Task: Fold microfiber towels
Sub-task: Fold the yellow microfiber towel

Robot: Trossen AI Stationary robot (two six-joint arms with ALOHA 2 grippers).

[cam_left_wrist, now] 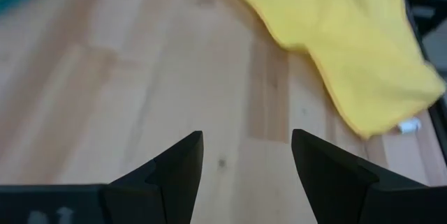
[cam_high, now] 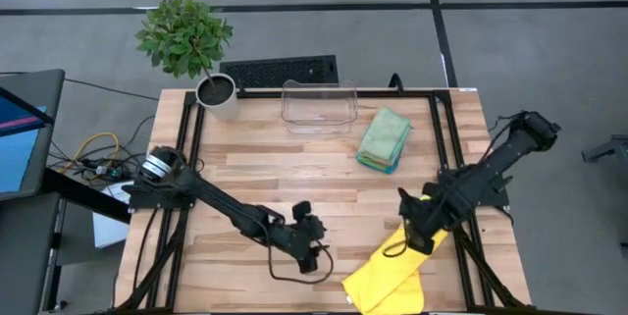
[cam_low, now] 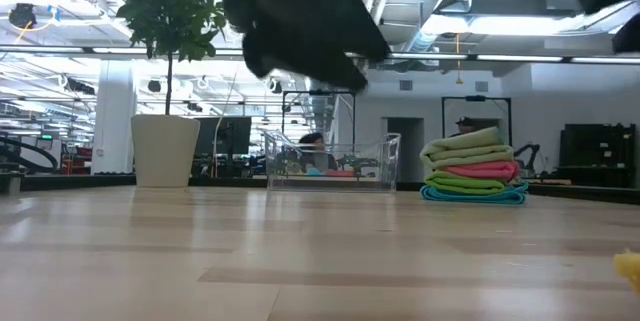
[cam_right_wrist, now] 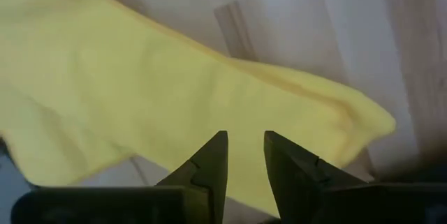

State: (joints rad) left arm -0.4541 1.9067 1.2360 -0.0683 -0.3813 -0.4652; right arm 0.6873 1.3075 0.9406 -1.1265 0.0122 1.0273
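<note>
A yellow microfiber towel [cam_high: 386,276] lies rumpled on the table near its front right edge, one end reaching under my right gripper [cam_high: 417,234]. That gripper points down over the towel [cam_right_wrist: 174,91] with its fingers [cam_right_wrist: 209,158] a narrow gap apart and nothing between them. My left gripper [cam_high: 310,253] is open to the towel's left. It slants down over bare wood, with the towel [cam_left_wrist: 335,35] ahead of it. Several folded towels [cam_high: 384,139] are stacked at the back right, the pale green one on top [cam_low: 473,166].
A clear plastic bin [cam_high: 319,106] stands at the table's far edge, left of the stack. A potted plant [cam_high: 217,94] stands at the far left corner. Bare wood lies across the table's middle and left [cam_high: 255,173]. A dark cable [cam_high: 285,274] loops below the left gripper.
</note>
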